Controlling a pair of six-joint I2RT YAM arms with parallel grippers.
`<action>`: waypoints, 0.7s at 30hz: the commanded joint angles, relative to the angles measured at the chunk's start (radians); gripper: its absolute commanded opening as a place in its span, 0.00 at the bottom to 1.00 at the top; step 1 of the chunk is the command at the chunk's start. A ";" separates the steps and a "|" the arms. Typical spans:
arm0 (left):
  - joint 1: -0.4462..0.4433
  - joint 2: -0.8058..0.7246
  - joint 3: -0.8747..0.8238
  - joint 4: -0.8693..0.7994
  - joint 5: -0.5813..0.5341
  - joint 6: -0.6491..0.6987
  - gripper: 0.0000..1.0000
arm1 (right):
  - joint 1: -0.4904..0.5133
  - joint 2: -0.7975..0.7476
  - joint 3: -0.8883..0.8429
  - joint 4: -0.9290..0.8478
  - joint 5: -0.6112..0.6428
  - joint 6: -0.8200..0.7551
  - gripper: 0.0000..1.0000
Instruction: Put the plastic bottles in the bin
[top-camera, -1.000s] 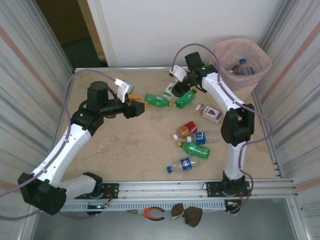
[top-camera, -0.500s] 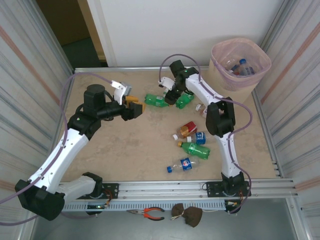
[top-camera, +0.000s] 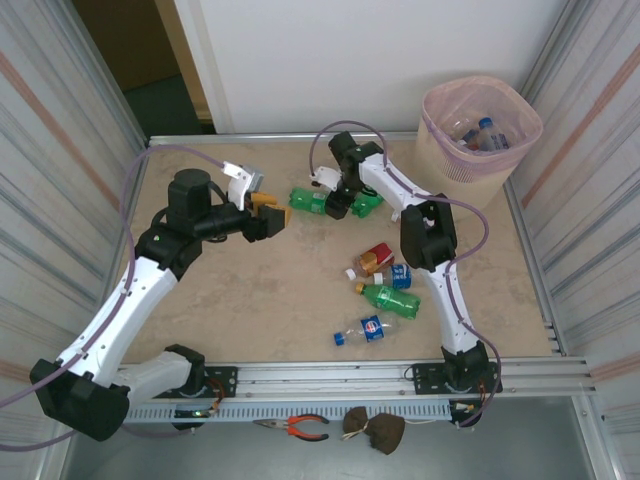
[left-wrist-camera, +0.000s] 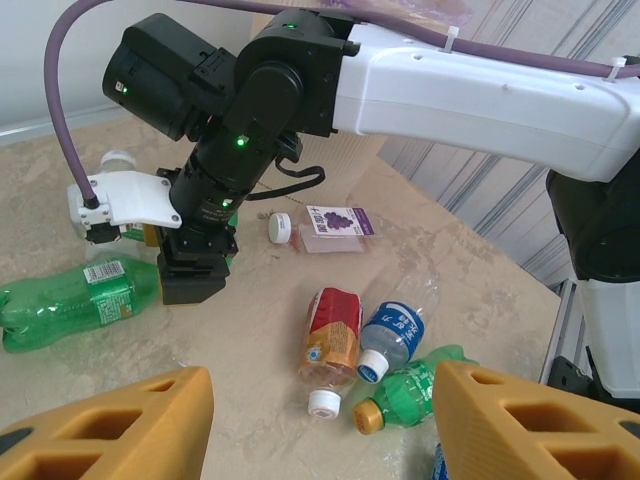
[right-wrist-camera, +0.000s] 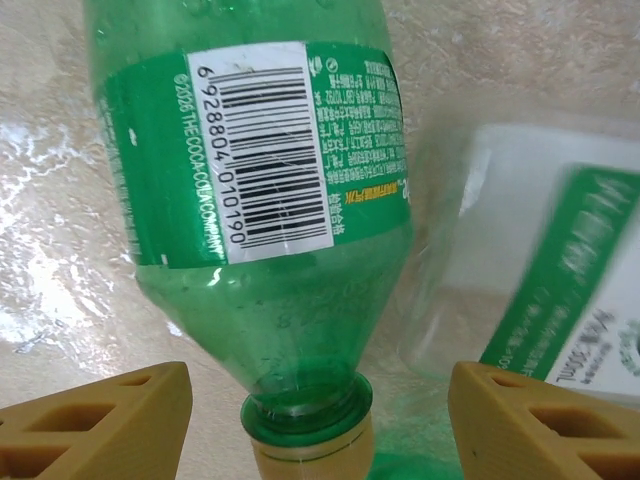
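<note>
Plastic bottles lie scattered on the table. My right gripper (top-camera: 338, 207) hangs low and open over a green bottle (top-camera: 312, 201). In the right wrist view its fingers stand either side of that green bottle's (right-wrist-camera: 260, 180) neck and yellow cap, with gaps on both sides, the right gripper (right-wrist-camera: 320, 430) touching nothing. A clear green-labelled bottle (right-wrist-camera: 540, 270) lies beside it. My left gripper (top-camera: 268, 213) hovers open and holds nothing, left of the green bottle. To the front right of the left gripper (left-wrist-camera: 325, 430) lie red-labelled (left-wrist-camera: 333, 335), blue-labelled (left-wrist-camera: 395, 325) and green (left-wrist-camera: 410, 395) bottles. The bin (top-camera: 480, 125) stands far right with bottles inside.
A second green bottle (top-camera: 368, 204) lies right of my right gripper. A purple-labelled bottle (left-wrist-camera: 330, 222) and a Pepsi bottle (top-camera: 370, 328) also lie on the table. Metal walls close both sides. Pliers (top-camera: 300, 427) rest on the grey surface in front of the rail.
My right arm has come down over the green bottles, and its jaws have narrowed a little. The left arm shifted slightly.
</note>
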 joint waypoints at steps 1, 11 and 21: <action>0.007 0.008 0.019 -0.009 0.002 -0.008 0.60 | 0.003 0.038 0.032 -0.044 -0.004 -0.028 0.67; 0.007 0.015 0.017 0.003 0.005 -0.017 0.60 | 0.005 0.069 0.030 -0.056 -0.021 -0.029 0.61; 0.007 0.005 0.007 0.010 -0.002 -0.024 0.60 | 0.005 0.054 0.029 -0.066 -0.023 -0.026 0.48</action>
